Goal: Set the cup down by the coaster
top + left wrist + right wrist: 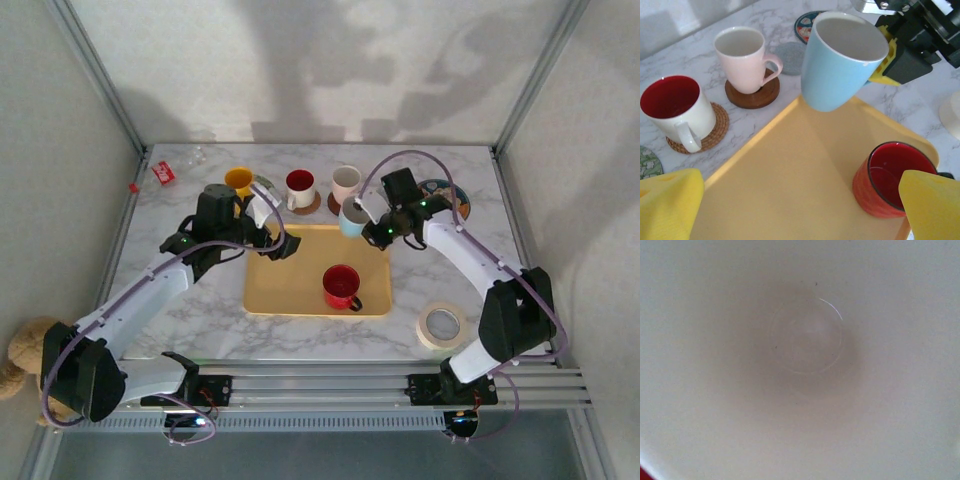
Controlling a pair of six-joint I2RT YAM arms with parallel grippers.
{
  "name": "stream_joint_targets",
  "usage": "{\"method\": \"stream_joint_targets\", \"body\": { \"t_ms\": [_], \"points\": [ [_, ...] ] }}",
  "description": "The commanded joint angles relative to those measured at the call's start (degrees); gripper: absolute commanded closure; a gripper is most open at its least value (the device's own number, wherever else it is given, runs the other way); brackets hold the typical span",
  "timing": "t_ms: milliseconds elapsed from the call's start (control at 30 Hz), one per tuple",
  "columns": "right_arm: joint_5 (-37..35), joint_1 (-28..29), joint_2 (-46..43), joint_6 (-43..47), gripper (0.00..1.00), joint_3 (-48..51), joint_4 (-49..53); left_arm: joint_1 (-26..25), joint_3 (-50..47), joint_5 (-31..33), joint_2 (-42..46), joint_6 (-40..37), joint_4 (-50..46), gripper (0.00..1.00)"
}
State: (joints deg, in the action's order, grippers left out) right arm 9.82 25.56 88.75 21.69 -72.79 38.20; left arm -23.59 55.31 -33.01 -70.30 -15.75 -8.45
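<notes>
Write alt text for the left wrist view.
The right gripper holds a light blue ceramic mug tilted above the far corner of the yellow tray. A red mug stands on the tray; a pink mug and a red-lined white mug sit on coasters beyond it.

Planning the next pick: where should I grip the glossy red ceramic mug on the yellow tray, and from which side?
Probably the rim wall of the red ceramic mug, from above, one finger inside. It stands upright, mouth open, and its handle sits near-right, so take the far-left rim, nearest the open left claw.
</notes>
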Motion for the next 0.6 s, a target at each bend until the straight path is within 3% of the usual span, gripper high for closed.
{"method": "stream_joint_targets", "body": {
  "t_ms": [0, 567],
  "points": [
    [1.6, -1.2, -2.7, -3.9, 1.00, -5.1, 0.8, -1.3, 3.7, 0.4, 2.1, 1.4, 3.0, 0.00],
    [-11.9, -8.6, 9.7, -14.0, 1.00, -20.1, 13.8, -1.7, 5.4, 2.4, -6.6, 2.0, 10.5, 0.01]
  ]
}}
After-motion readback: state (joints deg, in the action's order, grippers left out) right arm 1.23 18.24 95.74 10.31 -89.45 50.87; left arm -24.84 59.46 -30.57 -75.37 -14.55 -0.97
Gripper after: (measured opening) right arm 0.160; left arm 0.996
